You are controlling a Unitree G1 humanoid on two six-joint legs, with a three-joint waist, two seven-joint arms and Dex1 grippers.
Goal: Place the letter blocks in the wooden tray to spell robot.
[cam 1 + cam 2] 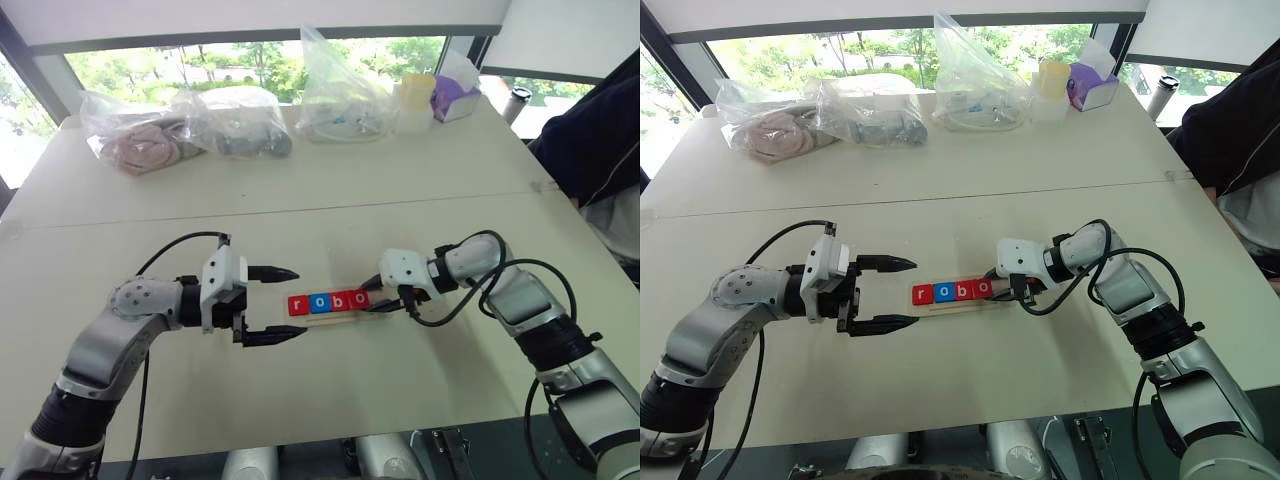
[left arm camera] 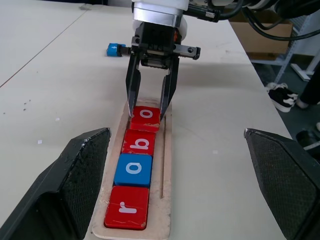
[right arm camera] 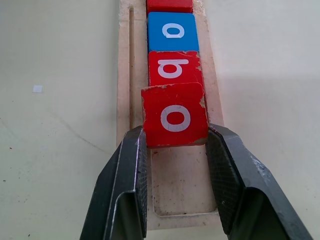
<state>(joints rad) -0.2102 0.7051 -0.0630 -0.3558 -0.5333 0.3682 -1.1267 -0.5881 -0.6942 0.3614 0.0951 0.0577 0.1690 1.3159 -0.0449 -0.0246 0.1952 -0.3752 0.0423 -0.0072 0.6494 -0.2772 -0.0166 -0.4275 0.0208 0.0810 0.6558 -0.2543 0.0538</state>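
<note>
We see the right gripper [image 3: 175, 145] squeezing a red "o" block [image 3: 174, 115] between its two black fingers. The block sits a bit tilted, with one edge on top of the red "b" block [image 3: 175, 67] just past it. Beyond the "b" block, farther from the fingers, comes a blue "o" block [image 3: 172, 31], and after that a red "r" block [image 2: 127, 207]. All four blocks sit in a row in the wooden tray [image 3: 182, 192]. The bare end of the tray lies right under the right gripper's fingers, on the near side of the held block.

We see the left gripper [image 1: 285, 304] at the other end of the tray, near the "r" block. Its fingers are spread wide apart and hold nothing. It does not touch the tray.

A small blue block [image 2: 115, 49] lies on the table [image 1: 330, 210] behind the right gripper, away from the tray.
</note>
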